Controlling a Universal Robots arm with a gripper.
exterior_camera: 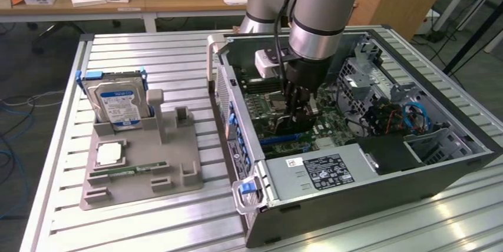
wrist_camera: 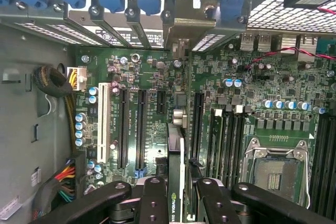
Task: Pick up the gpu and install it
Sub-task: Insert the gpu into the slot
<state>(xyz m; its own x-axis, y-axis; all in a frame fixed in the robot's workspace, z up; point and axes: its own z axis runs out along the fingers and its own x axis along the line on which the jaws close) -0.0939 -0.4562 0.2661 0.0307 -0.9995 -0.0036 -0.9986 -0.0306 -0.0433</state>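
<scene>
The gpu (wrist_camera: 176, 166) is a thin dark card seen edge-on, with a green logo strip, held upright between my fingers (wrist_camera: 153, 195). My gripper (wrist_camera: 178, 198) is shut on it just above the motherboard (wrist_camera: 262, 87). The card stands between the long black expansion slots (wrist_camera: 140, 124) and the memory slots, with its far end towards the rear slot covers (wrist_camera: 131, 24). Whether its edge sits in a slot is hidden. In the exterior view my gripper (exterior_camera: 295, 119) reaches down inside the open computer case (exterior_camera: 440, 169), with the gpu (exterior_camera: 281, 125) low over the board.
An empty CPU socket (wrist_camera: 275, 169) lies beside the card, and cable bundles (wrist_camera: 63, 177) run along the case wall. A power supply (exterior_camera: 322, 172) fills the case's near end. A grey holder (exterior_camera: 141, 175) at the exterior view's left carries a hard drive (exterior_camera: 118, 102), a processor (exterior_camera: 108, 153) and a RAM stick (exterior_camera: 126, 171).
</scene>
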